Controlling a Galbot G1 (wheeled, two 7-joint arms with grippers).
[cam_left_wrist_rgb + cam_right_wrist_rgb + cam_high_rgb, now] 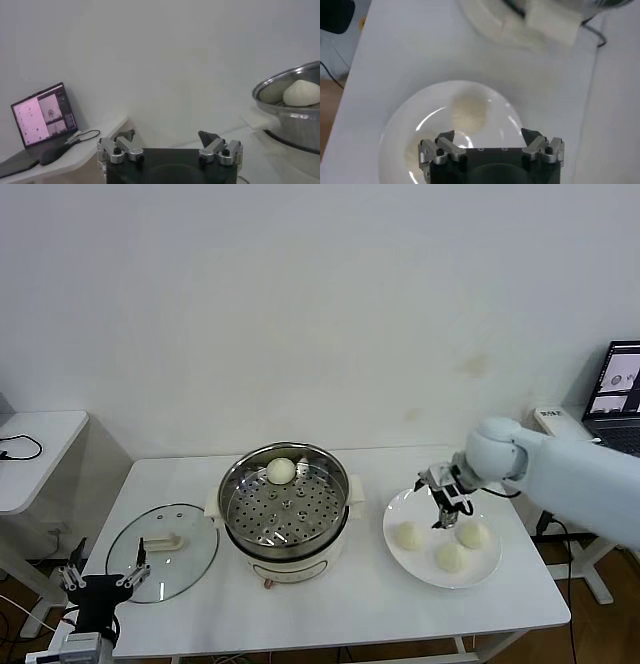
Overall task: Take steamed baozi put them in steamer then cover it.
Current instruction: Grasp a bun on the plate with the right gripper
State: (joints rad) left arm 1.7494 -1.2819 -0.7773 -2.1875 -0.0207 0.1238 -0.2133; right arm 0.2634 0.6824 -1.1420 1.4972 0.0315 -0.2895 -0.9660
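The steel steamer (285, 506) stands mid-table on its cream cooker base, uncovered. One baozi (281, 471) lies at its far side. It also shows in the left wrist view (302, 93) inside the steamer (292, 122). Three more baozi (408, 535), (451, 557), (473, 534) lie on the white plate (400, 562) to the right. My right gripper (447, 509) hovers open and empty just above the plate's far part. In the right wrist view (489, 136) a baozi (468, 112) lies on the plate (410, 125) just ahead of it. My left gripper (103, 577) is parked open at the front left.
The glass lid (163, 551) with its cream handle lies flat on the table left of the steamer, next to my left gripper. A laptop (622, 389) stands off the table's right end. A small white side table (35, 444) is at the far left.
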